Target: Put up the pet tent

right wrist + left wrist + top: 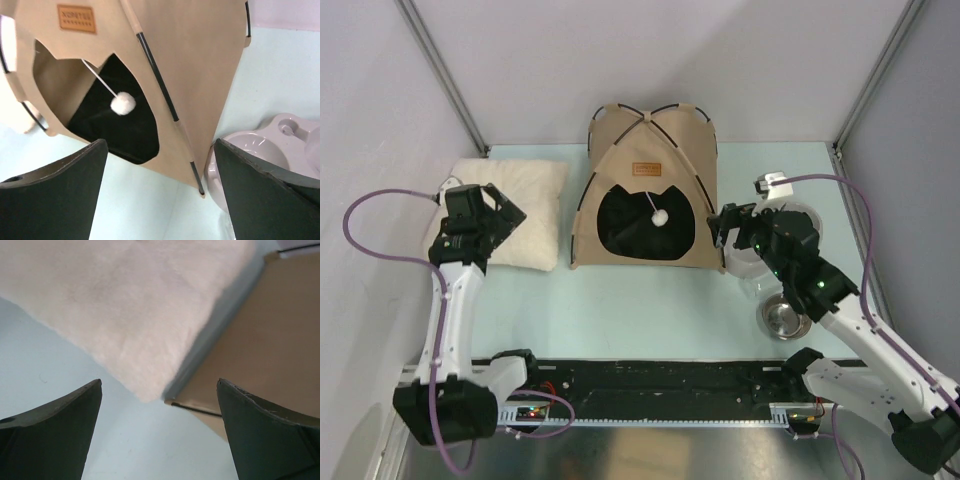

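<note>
Dark fingers (55, 195) of the right end effector (160, 142) are framing the bottom of the right wrist view, standing wide apart and gripping nothing. Just beyond them the pet tent (200, 60) is rising, its near right corner sitting just beside a white moulded dish (260, 150). The left end effector (160, 385) is likewise hanging released and holding nothing, above a corner of the fluffy cream cushion (125, 300).

From overhead, a steel bowl (786, 318) is lying on the pale tabletop (640, 310) close under the right arm. Farther back, the tent is standing upright at the middle of the far edge, between the cushion on its left and the dish on its right, its dark doorway facing the arms.

Only the right wrist view is showing the white pompom (123, 103) dangling on its cord, the brown label (76, 18) and the thin dark pole (160, 75) up close. The left wrist view is showing the narrow gap separating cushion and tent.
</note>
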`<action>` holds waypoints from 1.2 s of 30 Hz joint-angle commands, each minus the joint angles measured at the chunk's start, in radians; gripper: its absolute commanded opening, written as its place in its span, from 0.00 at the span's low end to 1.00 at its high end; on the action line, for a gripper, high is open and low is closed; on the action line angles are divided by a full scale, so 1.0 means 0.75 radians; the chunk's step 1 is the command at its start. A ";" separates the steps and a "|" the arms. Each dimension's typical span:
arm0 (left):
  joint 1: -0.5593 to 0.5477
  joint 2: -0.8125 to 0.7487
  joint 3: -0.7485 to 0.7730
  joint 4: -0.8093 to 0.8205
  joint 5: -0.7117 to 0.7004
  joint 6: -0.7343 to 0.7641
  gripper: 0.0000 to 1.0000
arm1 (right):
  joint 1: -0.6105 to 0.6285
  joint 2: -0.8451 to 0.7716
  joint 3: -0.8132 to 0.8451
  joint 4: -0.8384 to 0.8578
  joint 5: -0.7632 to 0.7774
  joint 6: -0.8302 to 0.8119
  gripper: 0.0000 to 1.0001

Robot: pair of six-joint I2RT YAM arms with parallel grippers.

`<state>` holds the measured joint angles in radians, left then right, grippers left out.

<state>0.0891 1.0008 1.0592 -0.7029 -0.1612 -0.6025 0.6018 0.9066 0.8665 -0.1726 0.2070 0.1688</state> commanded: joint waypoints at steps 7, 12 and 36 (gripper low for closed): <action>0.116 0.438 0.075 0.257 -0.113 -0.108 1.00 | -0.037 -0.232 0.067 -0.230 -0.039 0.130 0.93; 0.146 0.532 0.237 0.276 -0.323 0.268 1.00 | -0.062 -0.301 0.066 -0.313 -0.044 0.129 0.93; 0.413 0.919 0.074 0.441 -0.132 -0.159 1.00 | -0.099 -0.202 0.135 -0.343 -0.211 0.155 0.92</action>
<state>0.4118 1.6638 1.1183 -0.4240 -0.3260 -0.6071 0.5323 0.7673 0.9009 -0.4377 0.0616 0.2726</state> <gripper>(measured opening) 0.996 0.920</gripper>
